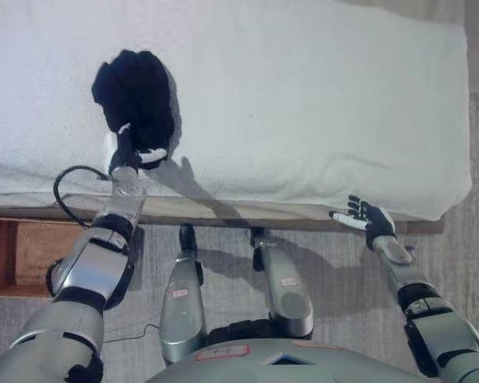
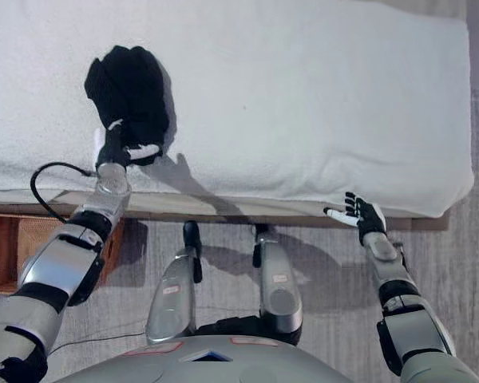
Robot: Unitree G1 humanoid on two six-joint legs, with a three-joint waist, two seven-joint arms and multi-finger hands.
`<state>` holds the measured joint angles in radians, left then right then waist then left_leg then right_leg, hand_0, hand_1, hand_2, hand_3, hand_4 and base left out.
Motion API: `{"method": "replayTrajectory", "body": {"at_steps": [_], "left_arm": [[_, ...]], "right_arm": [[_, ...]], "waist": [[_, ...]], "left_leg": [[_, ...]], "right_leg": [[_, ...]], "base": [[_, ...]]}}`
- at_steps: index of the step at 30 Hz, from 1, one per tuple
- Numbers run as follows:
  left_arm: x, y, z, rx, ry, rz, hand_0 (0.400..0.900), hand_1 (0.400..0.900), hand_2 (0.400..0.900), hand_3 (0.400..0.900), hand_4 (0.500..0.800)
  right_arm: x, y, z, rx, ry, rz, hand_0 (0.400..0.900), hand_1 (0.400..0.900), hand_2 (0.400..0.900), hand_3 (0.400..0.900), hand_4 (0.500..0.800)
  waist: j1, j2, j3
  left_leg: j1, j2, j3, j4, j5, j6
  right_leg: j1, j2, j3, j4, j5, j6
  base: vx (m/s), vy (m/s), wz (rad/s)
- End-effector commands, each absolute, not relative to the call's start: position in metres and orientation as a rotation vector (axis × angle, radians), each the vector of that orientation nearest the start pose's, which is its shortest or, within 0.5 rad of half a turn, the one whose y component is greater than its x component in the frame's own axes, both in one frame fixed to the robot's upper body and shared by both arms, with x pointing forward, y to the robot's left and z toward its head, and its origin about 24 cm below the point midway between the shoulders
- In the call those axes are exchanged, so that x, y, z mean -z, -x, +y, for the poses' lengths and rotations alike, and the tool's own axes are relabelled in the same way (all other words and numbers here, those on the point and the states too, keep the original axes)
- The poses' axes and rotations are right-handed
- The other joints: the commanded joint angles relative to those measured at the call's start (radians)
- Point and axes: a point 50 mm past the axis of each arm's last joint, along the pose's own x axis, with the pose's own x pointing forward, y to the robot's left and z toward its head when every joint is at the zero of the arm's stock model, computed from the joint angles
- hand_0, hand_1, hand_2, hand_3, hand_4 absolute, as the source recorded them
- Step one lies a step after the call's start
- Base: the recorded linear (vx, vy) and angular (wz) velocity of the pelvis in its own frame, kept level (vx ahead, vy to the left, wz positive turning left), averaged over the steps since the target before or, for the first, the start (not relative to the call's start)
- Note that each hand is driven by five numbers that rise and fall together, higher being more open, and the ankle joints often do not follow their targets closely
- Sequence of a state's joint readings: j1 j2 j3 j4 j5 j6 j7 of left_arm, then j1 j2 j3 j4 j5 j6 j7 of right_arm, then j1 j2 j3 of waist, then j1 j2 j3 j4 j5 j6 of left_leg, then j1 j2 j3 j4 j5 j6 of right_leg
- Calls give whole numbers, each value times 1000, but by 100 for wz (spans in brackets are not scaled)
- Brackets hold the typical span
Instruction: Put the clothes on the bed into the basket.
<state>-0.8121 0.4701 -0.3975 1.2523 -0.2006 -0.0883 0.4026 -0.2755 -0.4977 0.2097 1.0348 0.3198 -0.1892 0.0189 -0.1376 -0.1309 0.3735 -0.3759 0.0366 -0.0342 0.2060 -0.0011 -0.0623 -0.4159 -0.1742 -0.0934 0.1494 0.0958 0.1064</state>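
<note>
A black garment lies bunched on the white bed, toward its left side. My left hand rests on the near edge of that garment, dark against the dark cloth, its fingers spread open. My right hand hovers open in front of the bed's near edge at the right, holding nothing. A brown woven basket stands on the floor at the lower left, partly tucked under the bed's edge and partly hidden by my left arm.
The bed's wooden rail runs along its near side. Grey carpet lies in front of the bed. The bed's right end stops near the view's right edge.
</note>
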Motion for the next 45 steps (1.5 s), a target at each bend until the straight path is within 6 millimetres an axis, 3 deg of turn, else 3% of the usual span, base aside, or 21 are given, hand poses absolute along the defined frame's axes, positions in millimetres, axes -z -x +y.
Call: {"method": "replayTrajectory", "body": {"at_steps": [1,6,12,15,27,32,33,35,36,45], "left_arm": [[-133,-375,308,-656,-679,98,900,900,900,900,800],[-146,-366,332,-805,-693,97,900,900,900,900,800],[-146,-366,322,-868,-617,1,900,900,900,900,800],[-138,-362,323,-879,-648,14,900,900,900,900,800],[-154,-363,343,-849,-691,113,900,900,900,900,800],[-141,-364,340,-759,-567,171,900,900,900,900,800],[-137,-364,337,-743,-535,182,796,796,796,796,738],[-133,-364,335,-729,-501,190,447,447,447,447,528],[-132,-366,332,-716,-490,190,400,400,400,400,500],[-125,-365,331,-694,-518,213,400,400,400,400,500]], "right_arm": [[36,-248,-306,159,342,467,900,900,900,900,800],[38,-249,-298,123,350,455,900,900,900,900,800],[56,-232,-301,165,335,535,900,900,900,900,800],[60,-228,-300,172,324,554,900,900,900,900,800],[37,-254,-295,100,361,459,900,900,900,900,800],[27,-264,-296,91,374,428,900,900,900,900,800],[27,-265,-297,95,378,430,900,900,900,900,800],[26,-266,-299,99,381,432,900,900,900,900,800],[25,-265,-301,103,386,435,900,900,900,900,800],[22,-265,-305,106,410,427,900,900,900,900,800]], "waist": [[-37,-39,-56],[-49,-45,-66],[-28,-32,-72],[-19,-32,-78],[-55,-61,-84],[-76,-73,-88],[-74,-71,-87],[-78,-71,-91],[-81,-71,-94],[-99,-69,-118]], "left_leg": [[-37,42,58,119,-96,-32],[-68,51,70,133,-107,-27],[-52,46,63,127,-118,-23],[-40,44,59,113,-116,-24],[-90,57,54,93,-88,-31],[-113,70,65,100,-90,-35],[-114,77,67,110,-101,-35],[-117,80,74,118,-106,-36],[-119,81,75,121,-109,-36],[-110,86,90,114,-113,-36]], "right_leg": [[-40,-68,70,-68,138,83],[-88,-53,84,-66,150,86],[-79,-58,77,-59,139,85],[-70,-60,73,-58,132,84],[-109,-36,68,-89,159,84],[-134,-22,80,-95,171,81],[-134,-13,84,-94,168,80],[-141,-10,89,-94,170,78],[-144,-8,91,-93,170,78],[-154,0,110,-95,174,77]], "base": [[-35,-24,-35],[8,-14,-22],[57,-15,2],[38,-21,5],[-19,-8,-2],[-27,14,-18],[-26,34,-21],[-14,28,-22],[-11,16,-13],[-7,7,-12]]}}
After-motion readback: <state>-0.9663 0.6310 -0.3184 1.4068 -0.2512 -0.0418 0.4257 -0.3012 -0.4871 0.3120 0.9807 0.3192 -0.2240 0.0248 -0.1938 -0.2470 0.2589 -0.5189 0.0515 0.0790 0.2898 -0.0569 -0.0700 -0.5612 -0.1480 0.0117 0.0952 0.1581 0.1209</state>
